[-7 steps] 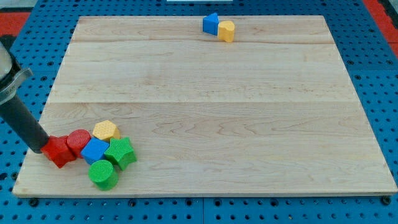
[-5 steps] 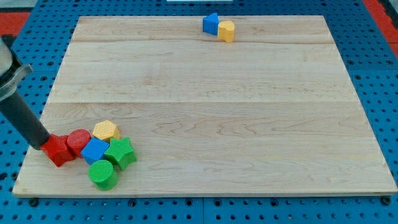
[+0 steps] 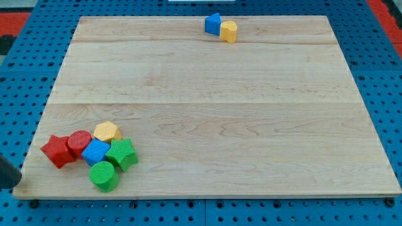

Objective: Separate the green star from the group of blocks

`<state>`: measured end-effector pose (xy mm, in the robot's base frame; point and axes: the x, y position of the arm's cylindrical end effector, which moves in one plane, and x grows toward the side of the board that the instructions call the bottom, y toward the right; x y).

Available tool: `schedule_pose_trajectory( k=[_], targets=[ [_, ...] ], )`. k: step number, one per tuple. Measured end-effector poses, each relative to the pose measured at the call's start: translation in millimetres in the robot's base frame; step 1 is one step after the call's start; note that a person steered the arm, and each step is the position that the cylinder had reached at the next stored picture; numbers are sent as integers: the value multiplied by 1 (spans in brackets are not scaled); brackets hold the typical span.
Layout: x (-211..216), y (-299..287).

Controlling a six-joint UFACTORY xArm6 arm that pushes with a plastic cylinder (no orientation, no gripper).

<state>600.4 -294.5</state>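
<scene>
A: Where's the green star (image 3: 122, 154)?

B: Lower left of the tabletop (image 3: 213, 113), packed against a blue cube (image 3: 95, 152), green cylinder (image 3: 103, 176) and yellow block (image 3: 107, 132); red cylinder (image 3: 79, 142) and red star (image 3: 57, 150) lie leftward.

A: My tip, any jaws?

B: No jaws. The rod (image 3: 7, 174) shows at the left edge; tip's end I cannot tell. Blue (image 3: 213, 24) and yellow (image 3: 228, 31) blocks sit top centre.

A pale wooden table (image 3: 213, 94) lies on a blue perforated base (image 3: 377, 94). Near the view's bottom left, six blocks cluster touching: a red star (image 3: 58, 150), a red cylinder (image 3: 80, 142), a yellow hexagonal block (image 3: 107, 132), a blue cube (image 3: 95, 152), a green star (image 3: 122, 154) and a green cylinder (image 3: 103, 176). At the view's top, a blue block (image 3: 213, 24) touches a yellow block (image 3: 228, 31). My tip (image 3: 14, 184) shows at the left edge, apart from the red star.
</scene>
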Motion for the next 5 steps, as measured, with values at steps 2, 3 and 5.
schedule_pose_trajectory(
  k=[2,3,5],
  targets=[
    [0,52],
    [0,61],
    [-1,74]
  ],
)
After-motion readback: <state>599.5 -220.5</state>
